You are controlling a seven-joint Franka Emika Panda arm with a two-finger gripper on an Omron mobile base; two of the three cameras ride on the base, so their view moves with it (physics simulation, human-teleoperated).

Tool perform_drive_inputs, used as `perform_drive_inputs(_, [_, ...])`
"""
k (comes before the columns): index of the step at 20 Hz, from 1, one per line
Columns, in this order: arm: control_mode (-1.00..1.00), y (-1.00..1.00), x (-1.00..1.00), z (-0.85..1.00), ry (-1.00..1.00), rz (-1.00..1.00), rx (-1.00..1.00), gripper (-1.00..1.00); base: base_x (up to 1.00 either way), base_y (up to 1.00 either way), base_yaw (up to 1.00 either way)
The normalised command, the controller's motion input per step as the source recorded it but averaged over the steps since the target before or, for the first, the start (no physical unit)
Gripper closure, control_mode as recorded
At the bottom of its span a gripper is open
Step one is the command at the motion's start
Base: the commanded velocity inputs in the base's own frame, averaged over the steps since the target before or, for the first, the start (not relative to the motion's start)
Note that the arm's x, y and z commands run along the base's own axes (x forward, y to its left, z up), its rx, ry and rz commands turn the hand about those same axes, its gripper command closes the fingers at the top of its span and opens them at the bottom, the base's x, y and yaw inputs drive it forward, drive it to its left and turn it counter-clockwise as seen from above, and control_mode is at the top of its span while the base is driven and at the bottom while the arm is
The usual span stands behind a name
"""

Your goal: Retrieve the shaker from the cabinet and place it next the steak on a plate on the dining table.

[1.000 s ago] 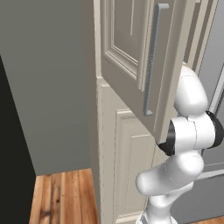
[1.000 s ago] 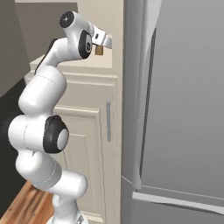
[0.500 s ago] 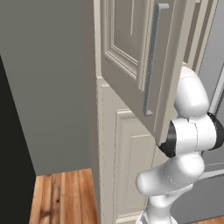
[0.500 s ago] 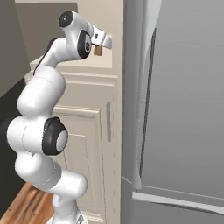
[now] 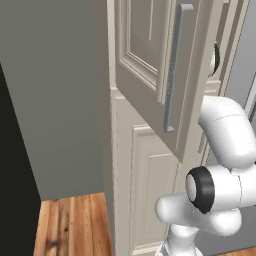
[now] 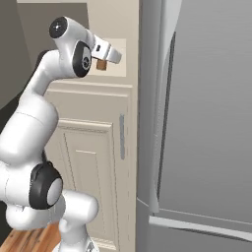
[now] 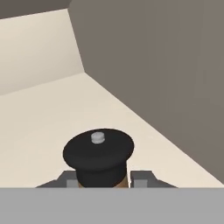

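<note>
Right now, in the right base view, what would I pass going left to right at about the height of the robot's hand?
Arm → shaker in the shut jaws → cream cabinet → grey fridge door.

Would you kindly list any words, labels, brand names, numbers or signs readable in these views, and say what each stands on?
None: no text, number or sign can be read.
The cabinet, its bar handle and the shaker between the hand's fingers are all plain.
</note>
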Motion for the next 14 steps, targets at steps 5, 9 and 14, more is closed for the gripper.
perform_drive_inputs(5, [-1.0,0.0,-1.0,-0.12,0.0,0.05,0.0,1.0,0.0,0.0,0.0])
perform_drive_inputs(9, [-1.0,0.0,-1.0,-0.16,0.0,0.08,0.0,1.0,0.0,0.0,0.0])
perform_drive_inputs(14, [-1.0,0.0,-0.95,-0.17,0.0,0.11,0.0,1.0,0.0,0.0,0.0])
